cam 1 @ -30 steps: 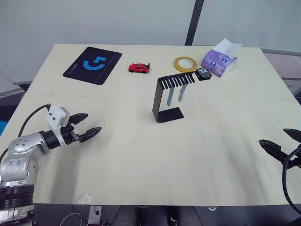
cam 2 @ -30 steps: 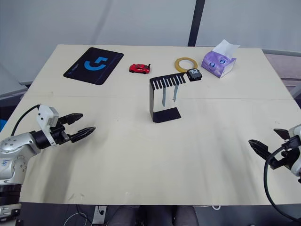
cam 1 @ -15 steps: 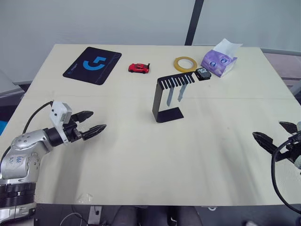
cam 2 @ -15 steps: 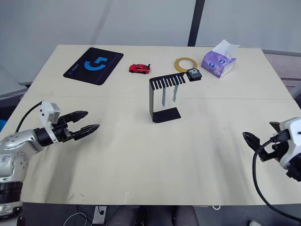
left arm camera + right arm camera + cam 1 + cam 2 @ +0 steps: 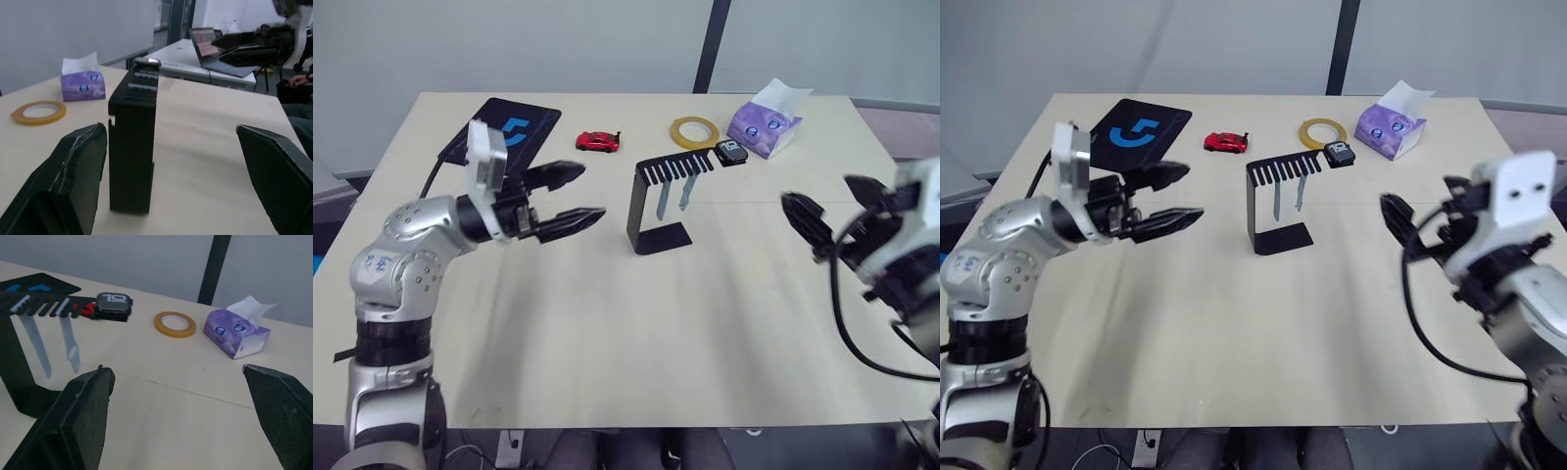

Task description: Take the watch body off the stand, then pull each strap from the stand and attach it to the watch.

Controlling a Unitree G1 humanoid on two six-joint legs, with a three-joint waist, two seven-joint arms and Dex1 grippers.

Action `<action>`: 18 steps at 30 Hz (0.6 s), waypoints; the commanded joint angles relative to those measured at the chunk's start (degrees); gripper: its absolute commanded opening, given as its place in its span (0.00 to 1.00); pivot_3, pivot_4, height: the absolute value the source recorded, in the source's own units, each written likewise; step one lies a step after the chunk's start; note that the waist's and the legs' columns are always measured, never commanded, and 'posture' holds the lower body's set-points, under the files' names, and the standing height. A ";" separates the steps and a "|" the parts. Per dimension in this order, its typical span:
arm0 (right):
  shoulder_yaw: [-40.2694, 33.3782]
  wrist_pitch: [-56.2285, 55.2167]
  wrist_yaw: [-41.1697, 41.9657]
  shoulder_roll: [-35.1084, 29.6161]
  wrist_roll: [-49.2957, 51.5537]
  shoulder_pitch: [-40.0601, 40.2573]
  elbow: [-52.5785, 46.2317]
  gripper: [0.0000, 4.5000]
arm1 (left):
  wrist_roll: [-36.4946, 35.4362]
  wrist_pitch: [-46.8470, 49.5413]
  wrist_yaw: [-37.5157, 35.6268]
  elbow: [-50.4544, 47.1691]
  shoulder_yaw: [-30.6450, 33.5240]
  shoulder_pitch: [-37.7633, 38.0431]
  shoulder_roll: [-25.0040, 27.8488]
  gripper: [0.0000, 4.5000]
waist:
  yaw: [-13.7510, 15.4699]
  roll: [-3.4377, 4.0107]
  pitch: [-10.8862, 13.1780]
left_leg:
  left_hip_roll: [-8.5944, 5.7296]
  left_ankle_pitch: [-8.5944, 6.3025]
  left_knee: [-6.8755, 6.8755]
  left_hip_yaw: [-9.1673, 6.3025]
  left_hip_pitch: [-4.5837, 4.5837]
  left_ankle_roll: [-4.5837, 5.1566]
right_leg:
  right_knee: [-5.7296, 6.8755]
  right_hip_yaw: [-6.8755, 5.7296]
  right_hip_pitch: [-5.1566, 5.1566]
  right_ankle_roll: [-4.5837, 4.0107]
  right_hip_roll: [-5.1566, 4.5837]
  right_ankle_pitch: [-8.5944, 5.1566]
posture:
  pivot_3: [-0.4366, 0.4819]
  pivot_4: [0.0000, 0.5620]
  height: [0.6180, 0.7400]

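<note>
Black bent-metal stand (image 5: 661, 201) sits upright mid-table on the pale table (image 5: 636, 333), flat base down, comb-like slotted arm on top. Watch body (image 5: 731, 150) sits at the robot's-right end of that comb arm, screen up with light marks; in the right wrist view it reads as a dark rounded square (image 5: 113, 305) at the arm's tip. Two straps (image 5: 673, 197) hang down from the comb slots side by side, pale blue-grey, ends clear of the base; the right wrist view shows them (image 5: 38, 342) dangling, one with small holes.

Left gripper (image 5: 576, 196) is raised above the table left of the stand, fingers spread wide, holding nothing, tips aimed at the stand but well apart from it. Left wrist view looks between its fingers (image 5: 73, 171) at the stand edge-on.

Right gripper (image 5: 1420, 215) hovers to the right of the stand, fingers wide apart and empty, not touching anything. Its fingers (image 5: 83, 401) frame open table in the right wrist view.

Behind the stand: yellow tape roll (image 5: 694, 131), purple tissue box (image 5: 763, 123) at the far right, small red toy car (image 5: 597, 141), black mouse pad (image 5: 514, 132) with blue logo at the far left, partly hidden by the left arm.
</note>
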 commanded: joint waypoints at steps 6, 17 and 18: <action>11.07 5.61 -15.84 7.69 2.01 -15.17 4.10 1.00 | 2.17 -3.45 1.97 2.54 -2.95 -6.86 -5.47 0.99 | -0.22 0.00 0.00 | -0.03 0.01 0.01 0.02 -0.03 0.02 | -0.01 -0.07 0.00 0.00 0.02 0.00 | 0.48 0.27 0.98; 15.90 8.24 -22.23 14.91 -6.99 -22.01 11.39 1.00 | 2.53 -3.21 2.84 0.80 -3.56 -6.74 -6.31 0.99 | -1.31 0.00 0.00 | -0.04 0.08 0.10 0.03 -0.64 0.02 | 0.23 -0.09 -0.61 0.02 0.05 0.01 | 0.48 0.27 0.98; 16.02 8.22 -22.07 15.21 -7.73 -22.45 12.03 1.00 | 2.51 -3.16 2.95 0.66 -3.59 -6.77 -6.32 0.99 | -1.34 0.01 0.00 | -0.04 0.08 0.10 0.04 -0.64 0.02 | 0.23 -0.08 -0.61 0.02 0.05 0.01 | 0.48 0.27 0.98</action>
